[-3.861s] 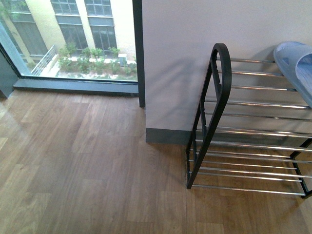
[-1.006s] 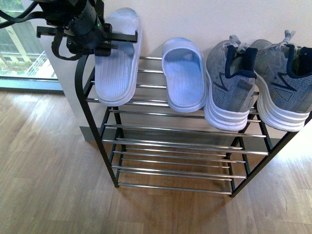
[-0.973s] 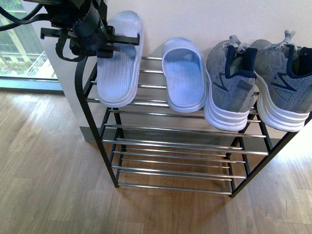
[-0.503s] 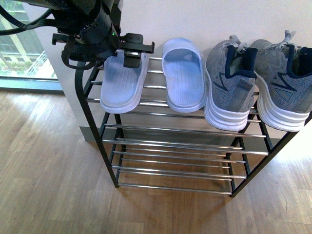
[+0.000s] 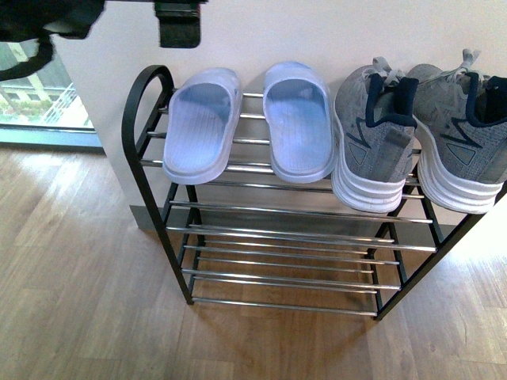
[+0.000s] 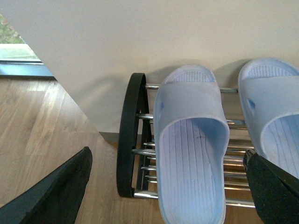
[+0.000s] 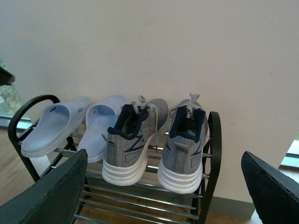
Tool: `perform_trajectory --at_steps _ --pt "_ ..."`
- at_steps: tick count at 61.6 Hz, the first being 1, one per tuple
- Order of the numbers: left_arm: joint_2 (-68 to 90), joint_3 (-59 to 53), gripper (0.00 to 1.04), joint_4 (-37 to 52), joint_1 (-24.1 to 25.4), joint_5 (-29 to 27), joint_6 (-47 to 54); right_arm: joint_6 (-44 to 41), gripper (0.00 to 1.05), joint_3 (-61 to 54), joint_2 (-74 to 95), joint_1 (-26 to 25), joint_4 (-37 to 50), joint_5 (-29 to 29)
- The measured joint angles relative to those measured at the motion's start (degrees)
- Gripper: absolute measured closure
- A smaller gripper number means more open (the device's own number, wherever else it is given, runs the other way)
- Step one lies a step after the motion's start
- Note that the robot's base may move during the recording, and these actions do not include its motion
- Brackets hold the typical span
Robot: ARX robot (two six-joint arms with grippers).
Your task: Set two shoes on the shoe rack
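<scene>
You look to be at the end of the job. All the footwear sits on the top tier of the shoe rack [image 5: 143, 150], which stands on the wooden floor [image 5: 71, 269] against the wall [image 5: 317, 32]. There is no bench here, so I place things by the rack's ends.

- **Outer slipper** [image 5: 202, 127]: lies on the rods just inside the rounded black frame at the window end, toe towards the wall.
- **Inner slipper** [image 5: 299, 123]: lies just beside the outer one.
- **Two sneakers** [image 5: 372, 138]: fill the far end, side by side, heels facing you and hanging a little over the front rod.

The left gripper [image 6: 166, 156] is spread wide and holds nothing. Its wrist view shows the outer slipper framed between the two dark fingers [image 6: 51, 196] with clear air all round. In the front view only one finger shows, at the top edge above that slipper.

The right gripper [image 7: 163, 156] is also wide and empty, well apart from the rack and facing the sneakers.

My judgement is that placing is complete and what remains is the retreat. Lift the left arm straight away from the rack before you swing it, so a finger does not clip the slipper's strap or the frame. The slipper rests only on thin rods, so a nudge could tip it through or off the front.
</scene>
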Motion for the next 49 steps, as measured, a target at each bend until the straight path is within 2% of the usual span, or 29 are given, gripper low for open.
perform_trajectory --at_steps 16,35,43,49 --pt "-22.7 -17.8 0.09 0.1 2.8 1.3 -3.6 0.0 0.09 0.0 0.0 0.0 0.0 0.0" --pt "-52.0 -32.6 0.09 -13.4 12.1 4.1 -5.3 0.0 0.09 0.0 0.0 0.0 0.0 0.0" --pt "-64.1 -36.1 0.09 -20.8 17.7 7.1 -4.8 0.0 0.09 0.0 0.0 0.0 0.0 0.0" --pt "-69.6 -37.2 0.09 -22.7 20.6 8.0 -4.8 0.0 0.09 0.0 0.0 0.0 0.0 0.0"
